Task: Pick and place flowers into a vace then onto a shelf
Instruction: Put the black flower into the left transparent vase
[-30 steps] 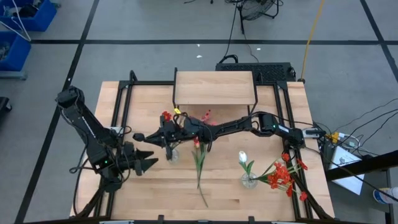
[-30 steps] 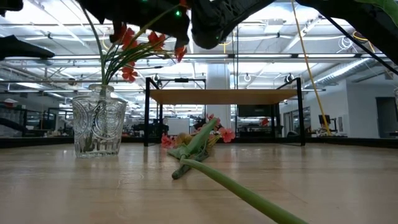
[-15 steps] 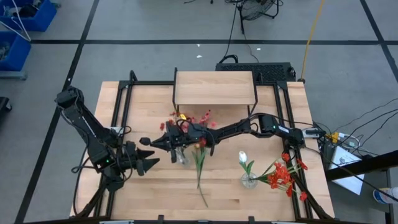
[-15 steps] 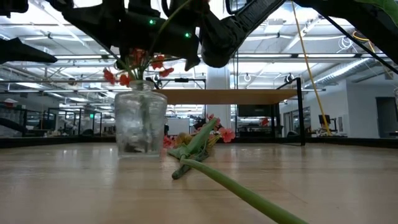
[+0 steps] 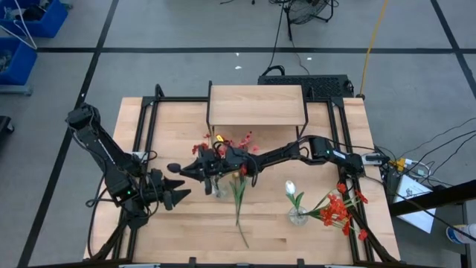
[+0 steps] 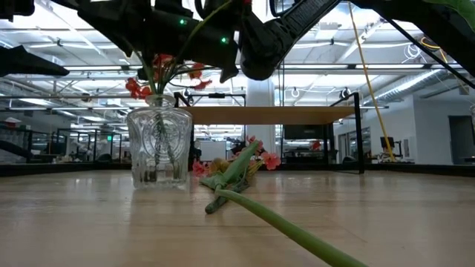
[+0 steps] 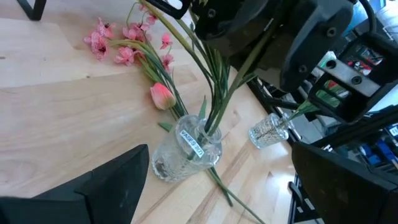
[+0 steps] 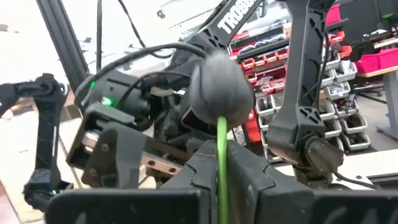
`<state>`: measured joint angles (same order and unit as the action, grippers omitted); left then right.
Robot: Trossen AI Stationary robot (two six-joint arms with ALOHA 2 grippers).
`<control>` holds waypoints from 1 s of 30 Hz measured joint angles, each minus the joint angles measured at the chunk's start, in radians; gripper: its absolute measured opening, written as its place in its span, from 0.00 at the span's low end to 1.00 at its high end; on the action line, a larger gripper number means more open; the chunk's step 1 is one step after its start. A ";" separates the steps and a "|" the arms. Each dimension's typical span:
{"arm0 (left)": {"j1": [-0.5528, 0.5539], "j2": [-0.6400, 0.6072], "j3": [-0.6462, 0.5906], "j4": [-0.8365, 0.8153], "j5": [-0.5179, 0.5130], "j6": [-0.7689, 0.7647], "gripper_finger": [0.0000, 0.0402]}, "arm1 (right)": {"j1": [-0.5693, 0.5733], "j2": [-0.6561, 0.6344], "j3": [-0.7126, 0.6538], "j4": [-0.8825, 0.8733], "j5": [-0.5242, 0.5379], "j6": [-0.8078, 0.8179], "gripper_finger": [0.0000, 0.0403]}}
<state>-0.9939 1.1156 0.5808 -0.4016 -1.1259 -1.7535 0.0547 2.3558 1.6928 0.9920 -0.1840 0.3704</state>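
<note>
High view: the right gripper (image 5: 195,168) is reaching across mid-table, its fingers holding a single tulip by its green stem; flowers with red blossoms are standing in a clear glass vase (image 5: 218,187) just beside it. The left gripper (image 5: 177,187) is waiting nearby, spread wide and holding nothing.

Low view: the vase (image 6: 159,145) is standing upright directly beneath the gripper; the shelf (image 6: 267,114) is standing well behind.

Right wrist view: a green stem (image 8: 221,163) is running between the closed fingers.
</note>
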 joint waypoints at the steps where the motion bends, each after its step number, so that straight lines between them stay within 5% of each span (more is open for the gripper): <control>1: 0.000 0.000 0.000 -0.001 0.000 0.000 0.99 | 0.000 0.000 0.000 0.004 0.000 0.003 0.07; 10: 0.000 0.000 0.000 -0.017 0.003 0.000 0.99 | 0.011 0.000 0.000 0.061 -0.036 0.019 0.11; 30: 0.000 0.000 0.000 -0.044 0.035 0.023 0.99 | 0.026 -0.007 0.000 0.112 -0.053 0.060 0.52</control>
<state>-0.9939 1.1156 0.5808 -0.4458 -1.0905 -1.7309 0.0807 2.3489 1.6932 1.1036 -0.2371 0.4302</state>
